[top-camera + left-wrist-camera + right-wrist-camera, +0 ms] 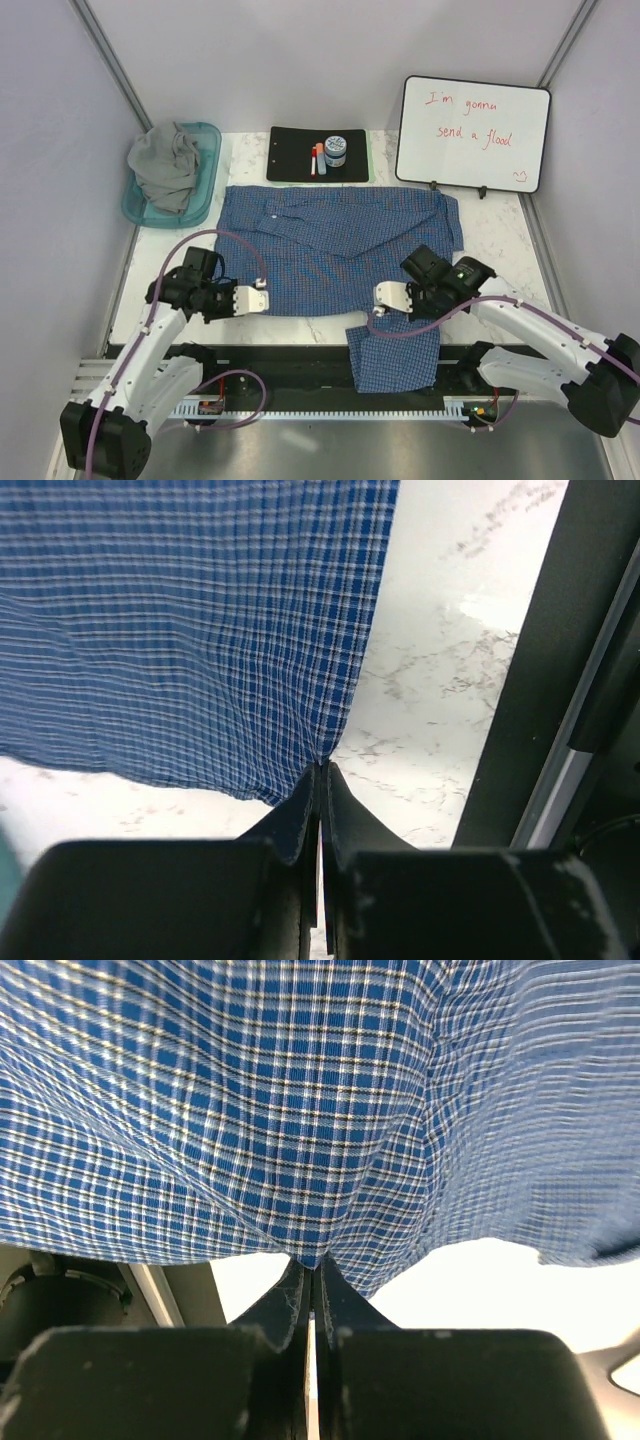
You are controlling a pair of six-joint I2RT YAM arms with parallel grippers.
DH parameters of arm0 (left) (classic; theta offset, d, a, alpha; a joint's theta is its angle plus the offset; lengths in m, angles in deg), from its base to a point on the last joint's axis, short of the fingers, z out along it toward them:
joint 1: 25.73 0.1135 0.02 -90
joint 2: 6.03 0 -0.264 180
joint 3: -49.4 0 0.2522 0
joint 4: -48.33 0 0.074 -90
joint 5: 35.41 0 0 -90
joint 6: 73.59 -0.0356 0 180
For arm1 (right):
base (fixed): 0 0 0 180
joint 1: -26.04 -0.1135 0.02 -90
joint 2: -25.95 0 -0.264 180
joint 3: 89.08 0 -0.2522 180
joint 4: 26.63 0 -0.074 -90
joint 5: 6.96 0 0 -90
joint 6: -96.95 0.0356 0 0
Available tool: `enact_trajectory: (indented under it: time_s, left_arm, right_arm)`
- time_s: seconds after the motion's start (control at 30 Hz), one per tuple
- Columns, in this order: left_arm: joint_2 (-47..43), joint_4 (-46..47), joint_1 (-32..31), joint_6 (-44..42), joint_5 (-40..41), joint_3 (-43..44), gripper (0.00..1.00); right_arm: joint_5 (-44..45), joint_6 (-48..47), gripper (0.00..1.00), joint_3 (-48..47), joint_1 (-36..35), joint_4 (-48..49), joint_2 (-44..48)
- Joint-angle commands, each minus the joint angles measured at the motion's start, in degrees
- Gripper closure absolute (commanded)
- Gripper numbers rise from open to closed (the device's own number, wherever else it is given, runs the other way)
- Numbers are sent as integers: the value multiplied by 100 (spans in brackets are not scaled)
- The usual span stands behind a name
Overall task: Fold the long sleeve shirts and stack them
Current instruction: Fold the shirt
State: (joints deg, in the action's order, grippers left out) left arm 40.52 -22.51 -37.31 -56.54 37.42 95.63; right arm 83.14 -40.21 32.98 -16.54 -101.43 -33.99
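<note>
- Blue-and-white fine-check woven shirt (340, 250): spread wide across the middle of the white marbled bench (500, 240), collar end toward the right.
- One flap of the same cloth hanging over the near edge of the bench, just beside the right arm.
- Left gripper (322, 770): closed tight, jaws pressed together on the near left corner of the check shirt, cloth fanning away from the tips.
- Right gripper (310, 1265): likewise closed tight, pinching a fold of the check shirt's near side, fabric puckered where it meets the tips.
- Plain grey soft shirt (170, 165): bunched in a heap inside a translucent teal plastic tub (208, 190) at the far left corner of the bench, apart from the check shirt.
- Black clipboard (290, 160) behind the check shirt, carrying a small round jar (335, 150) and markers.
- White board with red handwriting (473, 133), propped upright at the far right.
</note>
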Motion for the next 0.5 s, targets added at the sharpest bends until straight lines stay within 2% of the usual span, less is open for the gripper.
enact_trajectory:
  time_s: [0.0,0.07,0.2,0.37,0.47]
  left_arm:
    - [82,-497,41,-106,-340,672,98]
    - [397,-418,59,69,-357,997,98]
    - [1057,90,243,342,-445,1612,98]
    - [1901,583,445,474,-445,2430,98]
    - [2446,935,638,501,-428,2878,98]
  right_arm:
    - [165,5,100,-635,57,-453,158]
    - [245,-170,100,-854,136,-488,141]
    - [201,-557,100,-1433,724,-471,-227]
    - [8,-1338,100,-2111,1602,-348,-1018]
    - [8,-1506,100,-2647,1876,-313,-1589]
